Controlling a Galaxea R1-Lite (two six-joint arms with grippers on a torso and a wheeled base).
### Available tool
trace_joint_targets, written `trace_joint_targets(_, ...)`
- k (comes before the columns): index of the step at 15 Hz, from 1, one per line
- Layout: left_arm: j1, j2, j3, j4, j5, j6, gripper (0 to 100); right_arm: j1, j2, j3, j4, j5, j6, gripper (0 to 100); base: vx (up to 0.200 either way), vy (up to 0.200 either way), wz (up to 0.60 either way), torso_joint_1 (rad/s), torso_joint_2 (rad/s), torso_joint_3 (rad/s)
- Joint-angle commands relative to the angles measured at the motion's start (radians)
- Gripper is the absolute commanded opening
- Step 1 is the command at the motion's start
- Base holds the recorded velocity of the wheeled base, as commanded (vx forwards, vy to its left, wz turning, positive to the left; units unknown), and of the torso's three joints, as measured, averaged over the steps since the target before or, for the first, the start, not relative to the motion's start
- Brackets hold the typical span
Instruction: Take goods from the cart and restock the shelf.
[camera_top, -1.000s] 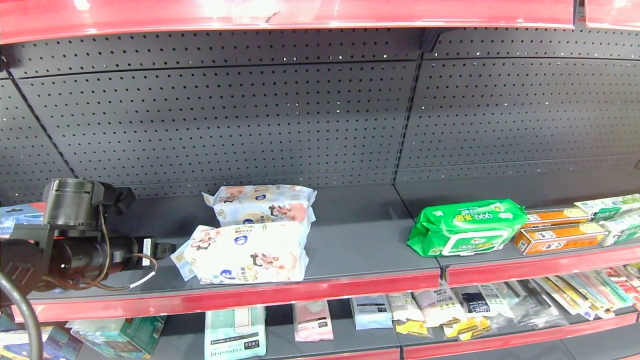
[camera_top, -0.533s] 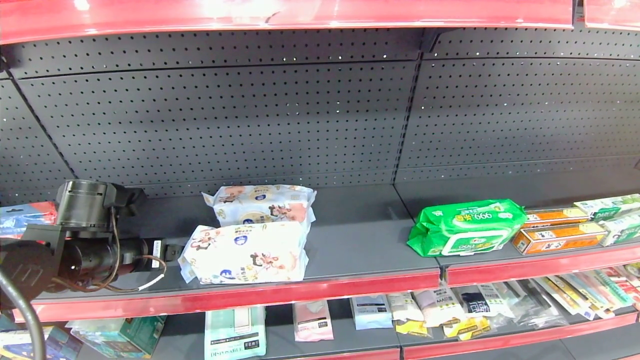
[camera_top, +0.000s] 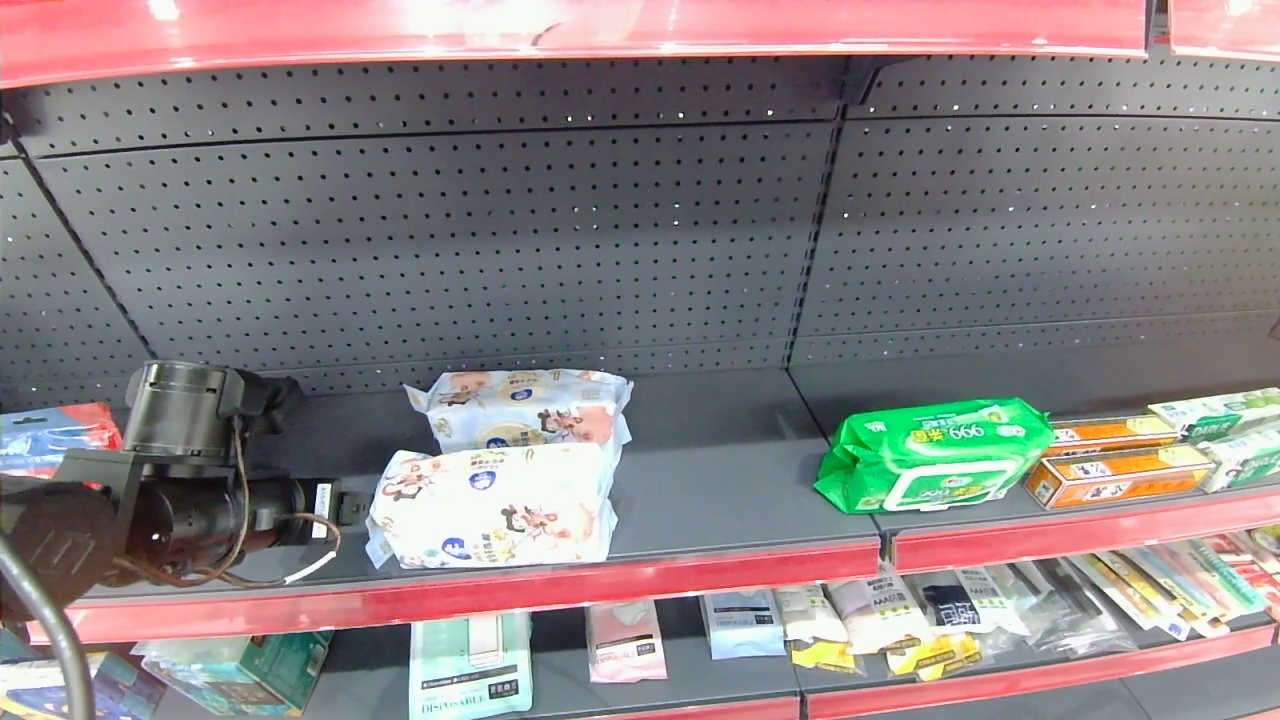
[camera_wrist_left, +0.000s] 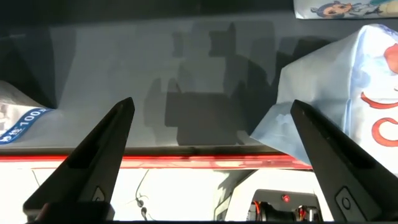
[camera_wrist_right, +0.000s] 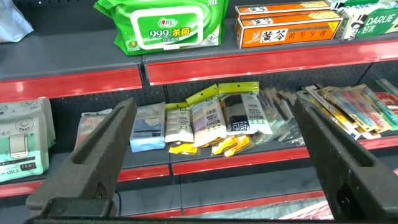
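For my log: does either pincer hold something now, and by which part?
Nothing is held. The left pincer stands open beside the front white pack; the right pincer is open, empty.

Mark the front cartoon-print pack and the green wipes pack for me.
front cartoon-print pack (camera_top: 495, 505), head view, middle of its front face
green wipes pack (camera_top: 932, 445), head view, middle of its printed face

The left arm (camera_top: 180, 500) is seen at the near left, held level and pointed toward the right. A dark cylindrical joint (camera_top: 175, 410) is set upright on top of the wrist, and a thin cable (camera_top: 300, 562) is looped beneath the forearm. The left tool (camera_wrist_left: 211, 106) is held with its two dark, wedge-shaped fingers (camera_wrist_left: 93, 168) spread wide apart. The right tool (camera_wrist_right: 212, 102) is likewise held wide, its two dark fingers (camera_wrist_right: 87, 162) set well apart.
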Motion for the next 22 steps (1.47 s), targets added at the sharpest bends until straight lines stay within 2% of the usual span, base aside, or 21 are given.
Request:
trace_joint_targets(1,-0.003,-0.001,0.001,0.0,0.0,-0.001,100,0.0,0.001,0.0,-0.001,0.0,0.0,100,0.0,0.0,0.0,0.0,0.0,0.0)
trace_joint_targets(22,-0.029,0.022,-0.005,0.0,0.0,-0.002,100,0.0,0.001,0.0,-0.001,0.0,0.0,100,0.0,0.0,0.0,0.0,0.0,0.0)
